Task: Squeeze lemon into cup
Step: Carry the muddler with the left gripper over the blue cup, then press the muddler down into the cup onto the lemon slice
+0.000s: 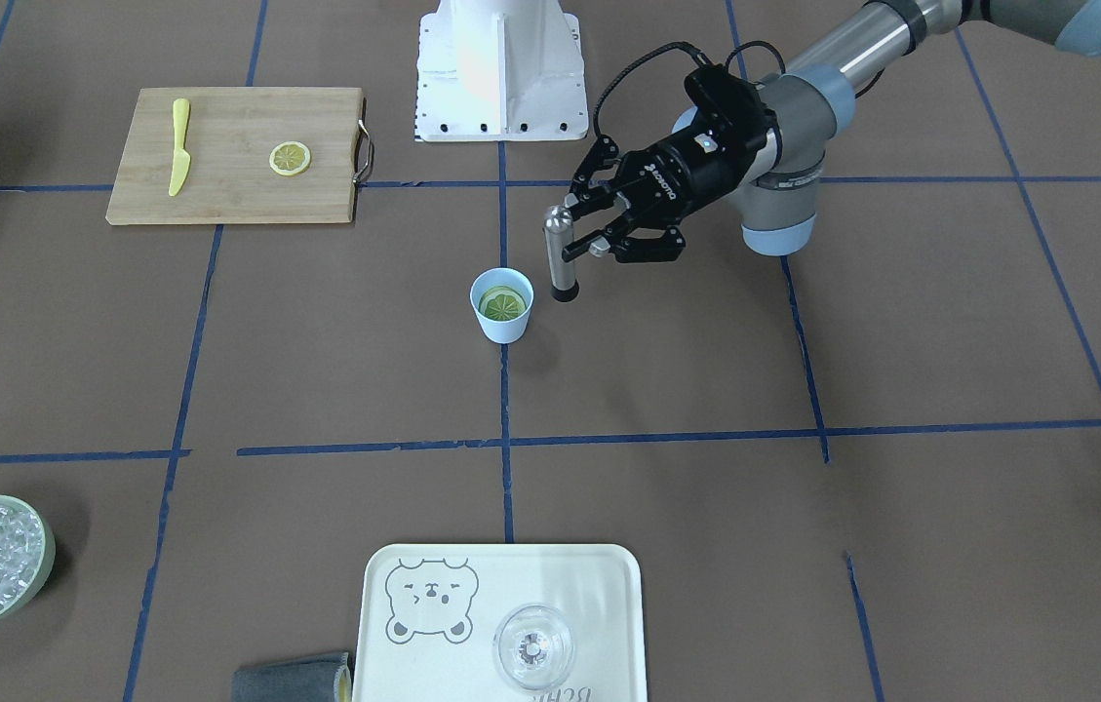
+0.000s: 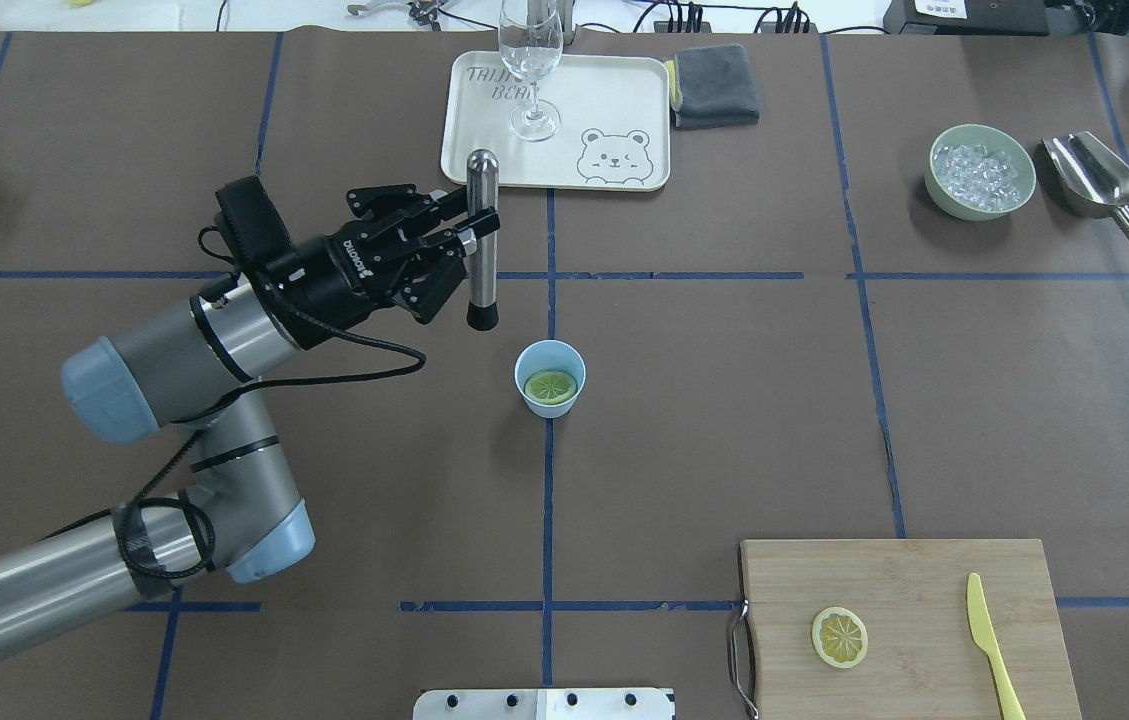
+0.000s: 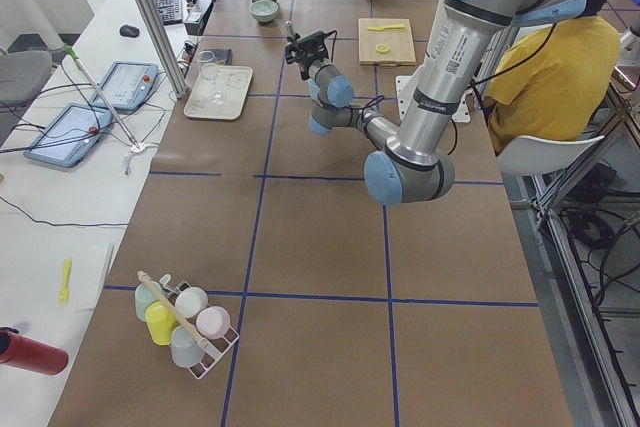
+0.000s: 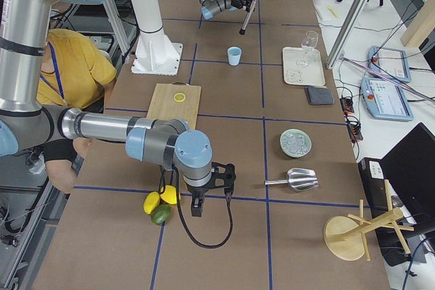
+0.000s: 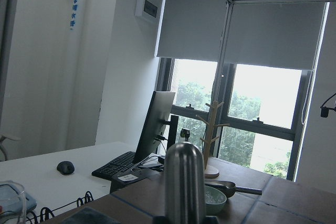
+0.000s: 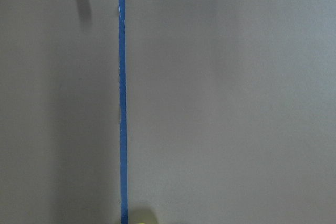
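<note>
Over the brown surface (image 2: 724,420), the left pincer (image 2: 474,233) pinches an upright black-tipped steel muddler (image 2: 482,285) at ten o'clock from the small light-blue plastic cup (image 2: 549,407) holding the thin round lemon slice (image 2: 551,385); an off-centre plunge could topple it

An upright metal rod (image 2: 481,290) is being gripped by the left gripper (image 2: 470,234), forearm outstretched; the right gripper (image 4: 198,203) is being pointed downward.

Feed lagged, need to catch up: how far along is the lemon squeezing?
Done: a lemon slice lies inside the cup. In hand: the left hand grips a steel muddler beside the cup. Left: bringing it over the cup and pressing the slice.
</note>
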`<state>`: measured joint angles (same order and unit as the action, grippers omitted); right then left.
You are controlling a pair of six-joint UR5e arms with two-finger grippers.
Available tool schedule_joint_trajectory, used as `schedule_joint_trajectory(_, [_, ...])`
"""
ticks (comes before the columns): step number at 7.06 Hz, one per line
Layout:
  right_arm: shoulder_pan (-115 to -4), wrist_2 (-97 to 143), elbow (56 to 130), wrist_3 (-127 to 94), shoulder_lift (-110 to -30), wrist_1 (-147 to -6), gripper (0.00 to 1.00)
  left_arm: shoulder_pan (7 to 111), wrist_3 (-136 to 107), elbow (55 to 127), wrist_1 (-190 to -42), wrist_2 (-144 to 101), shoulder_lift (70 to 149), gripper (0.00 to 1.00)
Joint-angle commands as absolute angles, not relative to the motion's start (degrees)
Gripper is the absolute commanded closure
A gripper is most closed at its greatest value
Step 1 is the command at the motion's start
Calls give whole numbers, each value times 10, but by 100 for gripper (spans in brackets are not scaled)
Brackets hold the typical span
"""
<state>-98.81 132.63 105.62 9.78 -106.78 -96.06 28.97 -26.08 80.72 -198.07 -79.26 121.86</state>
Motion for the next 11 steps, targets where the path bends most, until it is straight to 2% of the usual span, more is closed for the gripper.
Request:
schedule_joint_trajectory(1, [-991,1326,1056,98,-1069,-961,0,264,-230,766,-1991,-738,1261,100])
schedule_joint_trajectory(11, [-991,1326,1055,96,-1067,-962,0,200,-207,683,-1990,-682,1269,100])
